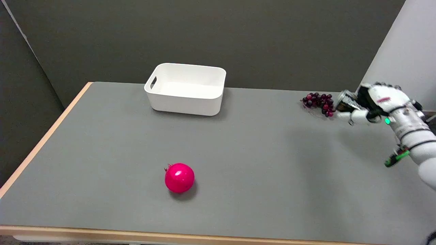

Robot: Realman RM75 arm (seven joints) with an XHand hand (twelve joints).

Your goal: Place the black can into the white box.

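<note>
Right hand (369, 102) at the far right of the bench (272, 163), fingers wrapped round the black can (345, 101), which is tilted with its silvery top facing left and lifted off the surface, well right of the white box (186, 89). Dark purple grape bunch (319, 103) lies on the bench just left of the can, nearly touching it, also far right of the box. White box sits open at the back of the bench with a handle slot in its left wall; a bright pink pomegranate (179, 177) rests well in front of the box, slightly to its left side
</note>
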